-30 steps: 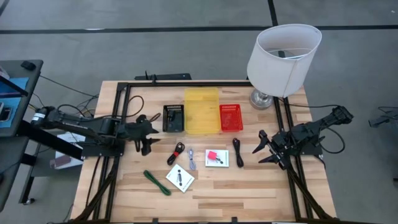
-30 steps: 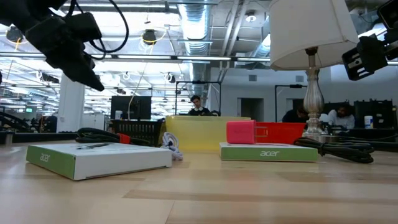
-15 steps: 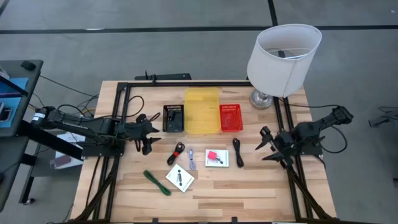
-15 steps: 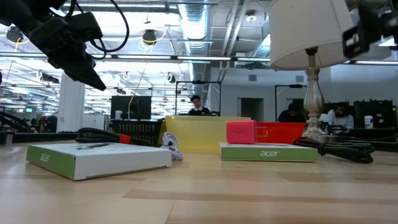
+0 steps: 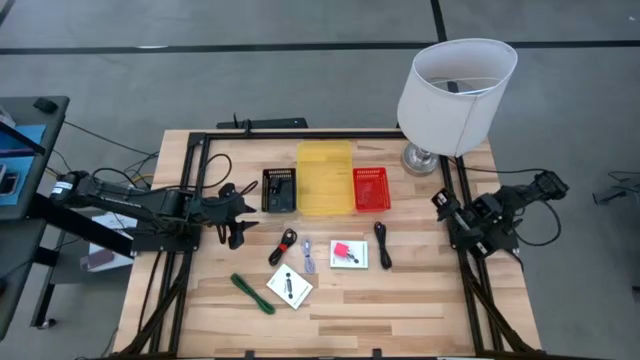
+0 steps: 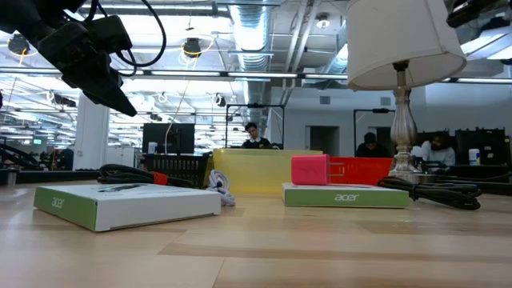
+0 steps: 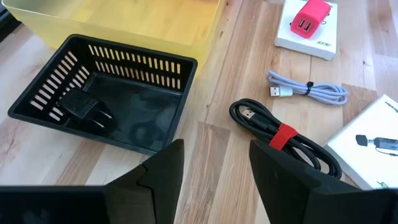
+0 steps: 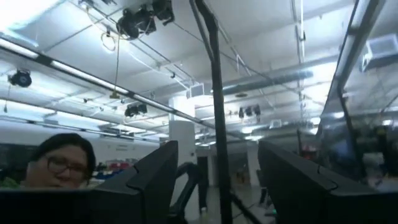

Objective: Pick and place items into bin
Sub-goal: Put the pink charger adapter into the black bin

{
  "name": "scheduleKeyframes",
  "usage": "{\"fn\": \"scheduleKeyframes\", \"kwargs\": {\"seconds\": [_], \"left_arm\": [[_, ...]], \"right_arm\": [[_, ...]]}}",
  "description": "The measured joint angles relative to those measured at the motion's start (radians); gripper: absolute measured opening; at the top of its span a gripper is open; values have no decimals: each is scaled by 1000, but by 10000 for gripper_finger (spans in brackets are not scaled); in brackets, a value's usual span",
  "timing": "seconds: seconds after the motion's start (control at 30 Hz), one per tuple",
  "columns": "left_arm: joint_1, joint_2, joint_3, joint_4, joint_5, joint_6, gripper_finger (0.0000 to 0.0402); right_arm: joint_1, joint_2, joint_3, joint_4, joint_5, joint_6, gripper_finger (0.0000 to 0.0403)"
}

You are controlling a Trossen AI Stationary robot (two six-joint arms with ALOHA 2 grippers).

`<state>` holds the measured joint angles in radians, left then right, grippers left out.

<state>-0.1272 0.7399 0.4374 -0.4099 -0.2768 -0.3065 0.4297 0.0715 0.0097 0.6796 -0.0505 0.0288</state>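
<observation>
Right gripper [image 5: 442,203] has tilted upward, fingers apart, empty. Left gripper [image 5: 236,215], also spread, hovers beside black bin [image 7: 106,99] holding 1 charger [image 7: 81,106].

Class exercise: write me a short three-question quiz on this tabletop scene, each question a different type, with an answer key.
1. True or false: the black bin is empty.
2. Which lies nearest the left gripper? A) green stick B) red-banded cord C) lamp
3. Fill in: the pink charger rests on a white ____.

Key:
1. False; a small black block lies inside.
2. B
3. box
</observation>
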Motion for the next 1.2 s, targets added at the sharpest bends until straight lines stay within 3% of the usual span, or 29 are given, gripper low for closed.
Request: {"fn": "scheduleKeyframes", "kwargs": {"seconds": [0.2,0.3,0.47,0.53,0.87,1.2], "left_arm": [[0,0,0,0,0,0,176],[0,0,0,0,0,0,176],[0,0,0,0,0,0,176],[0,0,0,0,0,0,176],[0,0,0,0,0,0,176],[0,0,1,0,0,0,176]], "right_arm": [[-1,0,0,-8,59,-50,219],[-1,0,0,-33,159,-109,219],[-1,0,0,-136,446,-143,219],[-1,0,0,-188,512,-142,219],[2,27,0,-383,572,11,219],[2,250,0,-357,681,83,219]]}}
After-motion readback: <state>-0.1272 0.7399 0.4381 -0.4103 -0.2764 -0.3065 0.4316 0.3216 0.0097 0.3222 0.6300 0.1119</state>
